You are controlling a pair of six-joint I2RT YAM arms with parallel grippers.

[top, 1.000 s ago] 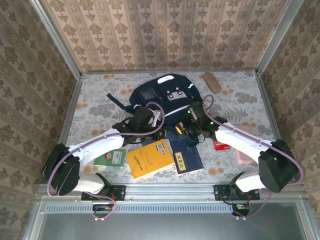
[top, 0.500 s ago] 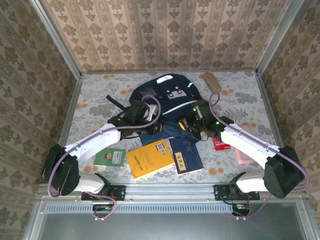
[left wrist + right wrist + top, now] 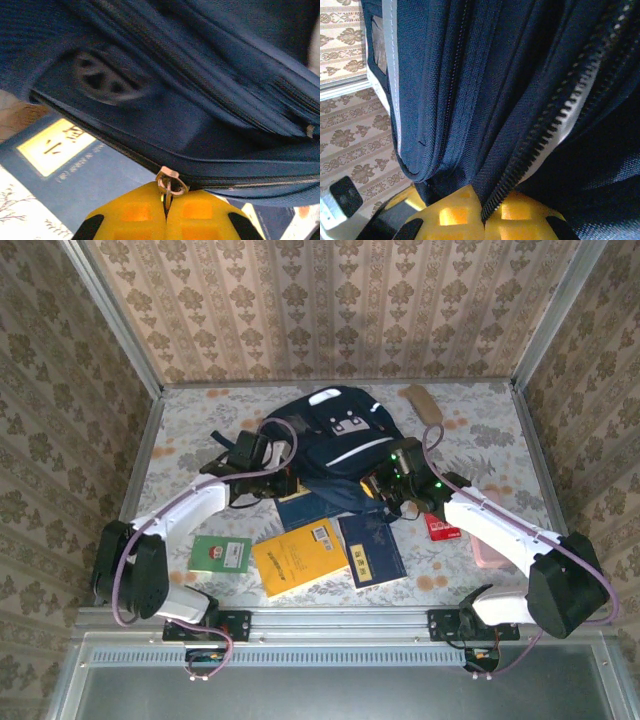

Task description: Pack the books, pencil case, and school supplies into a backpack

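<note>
Arms first: both reached in from the near edge of the table (image 3: 180, 440), elbows bowed outward, wrists turned in on the backpack (image 3: 335, 440) from either side. At the bag's near left hem the left gripper (image 3: 167, 196) had its yellow fingers pressed together on the metal zipper pull (image 3: 170, 181). On the near right side the right gripper (image 3: 483, 212) was pressed together too, pinching the backpack's fabric edge right beside a run of zipper teeth (image 3: 555, 125).

And the bag itself: it lay mid-table toward the far edge, dark navy with thin white stripes and a pale patch (image 3: 347, 425) carrying two clasps.

Now the count. One backpack. Four books toward the near edge: a green-and-white book (image 3: 222, 554), an orange-yellow book (image 3: 300, 558), a navy book (image 3: 373, 550) with a cream label strip, and a second navy book (image 3: 300, 510) poking out from under the bag's hem. Three small supplies: a red pack (image 3: 443, 530) and a pink thing (image 3: 488, 553) toward the right edge, and a tan oblong thing (image 3: 422, 404) at the far edge.
</note>
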